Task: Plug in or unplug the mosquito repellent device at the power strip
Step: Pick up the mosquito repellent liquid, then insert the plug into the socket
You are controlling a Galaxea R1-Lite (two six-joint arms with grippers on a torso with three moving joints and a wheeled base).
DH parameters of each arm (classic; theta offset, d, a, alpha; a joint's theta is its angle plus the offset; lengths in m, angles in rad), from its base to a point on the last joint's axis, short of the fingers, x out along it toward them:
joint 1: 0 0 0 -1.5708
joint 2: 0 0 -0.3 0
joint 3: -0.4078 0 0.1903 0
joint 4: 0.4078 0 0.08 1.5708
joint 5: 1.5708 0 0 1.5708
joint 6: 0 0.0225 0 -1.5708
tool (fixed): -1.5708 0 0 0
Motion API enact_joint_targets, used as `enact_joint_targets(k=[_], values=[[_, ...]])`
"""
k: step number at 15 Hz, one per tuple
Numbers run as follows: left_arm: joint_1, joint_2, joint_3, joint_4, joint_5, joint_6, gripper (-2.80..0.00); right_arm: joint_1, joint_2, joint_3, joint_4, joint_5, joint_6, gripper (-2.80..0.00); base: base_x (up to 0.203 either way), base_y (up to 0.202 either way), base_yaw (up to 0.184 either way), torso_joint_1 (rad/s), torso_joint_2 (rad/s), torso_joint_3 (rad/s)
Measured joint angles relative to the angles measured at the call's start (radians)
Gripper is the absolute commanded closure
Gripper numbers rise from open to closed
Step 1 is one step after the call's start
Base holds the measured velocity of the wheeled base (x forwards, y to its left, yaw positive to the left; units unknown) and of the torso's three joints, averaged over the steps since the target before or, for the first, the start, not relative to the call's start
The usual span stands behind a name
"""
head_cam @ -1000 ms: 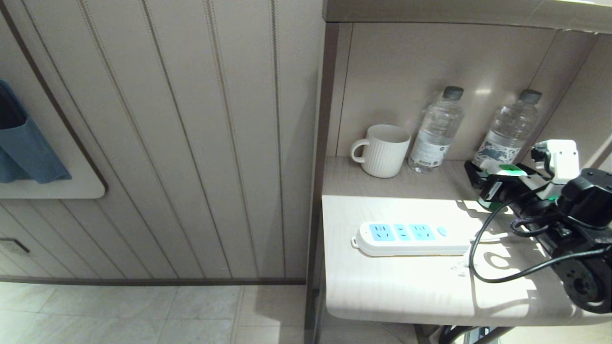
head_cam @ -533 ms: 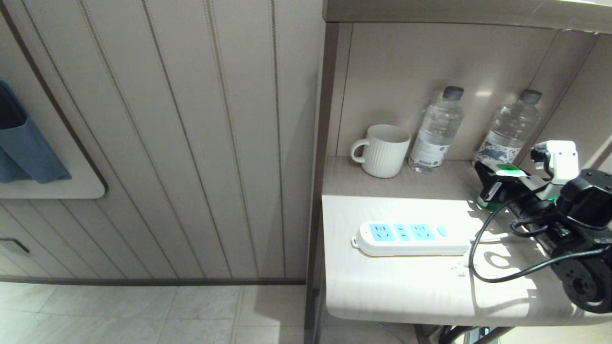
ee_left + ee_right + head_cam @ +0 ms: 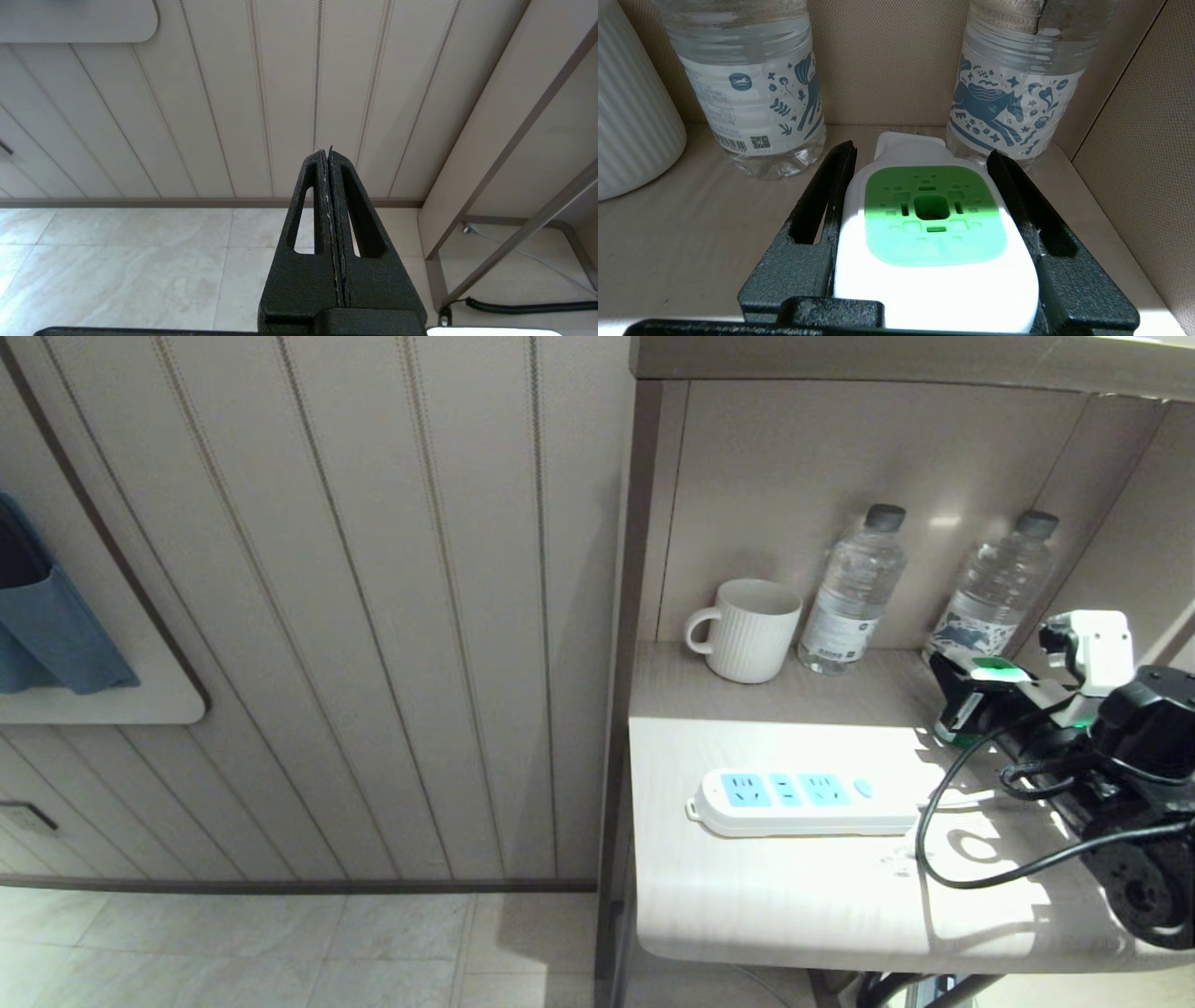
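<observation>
The right gripper (image 3: 924, 224) is sitting at the back right of the pale wood-grain worktop (image 3: 747, 905), its black fingers (image 3: 822, 205) pinching the sides of the mosquito repellent device (image 3: 931, 233), that small white plug-in unit with the green vented top. From the head view the device is at about two o'clock from the long white power strip (image 3: 803, 801) with its three light-blue socket panels, well apart from it, and nothing is plugged into the strip.

Trouble spots? The two clear plastic water bottles (image 3: 752, 84) are standing just beyond the device at twelve o'clock; any forward drift on the lift is likely knocking one over. The white ribbed mug (image 3: 747, 630) is further off, at around ten o'clock. The fingers are gripping a smooth rounded shell, so I'm guessing it could twist or slip, leaving the pins misaligned with the sockets. The strip is lying loose too; a hard push could be sliding it along the worktop. The black cable (image 3: 943, 803) looping off the arm is hanging near the strip's white cord and might be snagging it.

The left gripper (image 3: 329, 196) is parked in the air, well above the floor, fingers pressed together.
</observation>
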Motion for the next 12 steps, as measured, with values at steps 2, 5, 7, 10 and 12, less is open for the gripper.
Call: enact_joint_targets(k=[2, 5, 7, 10, 12], values=[[0.0, 0.0, 0.0, 0.0, 0.001, 0.0, 0.0, 0.002, -0.049, 0.001, 0.056, -0.001, 0.001, 0.0, 0.0, 0.0, 0.0, 0.0, 0.0, 0.0], [0.0, 0.0, 0.0, 0.0, 0.0, 0.0, 0.0, 0.011, -0.164, 0.0, 0.152, -0.004, 0.002, 0.0, 0.0, 0.0, 0.0, 0.0, 0.0, 0.0], [0.0, 0.0, 0.0, 0.0, 0.0, 0.0, 0.0, 0.025, -0.256, -0.008, 0.242, -0.007, 0.001, 0.0, 0.0, 0.0, 0.0, 0.0, 0.0, 0.0], [0.0, 0.0, 0.0, 0.0, 0.0, 0.0, 0.0, 0.04, -0.413, -0.033, 0.416, -0.015, 0.0, 0.0, 0.0, 0.0, 0.0, 0.0, 0.0, 0.0], [0.0, 0.0, 0.0, 0.0, 0.0, 0.0, 0.0, 0.05, -0.515, -0.059, 0.551, -0.028, -0.008, 0.0, 0.0, 0.0, 0.0, 0.0, 0.0, 0.0]])
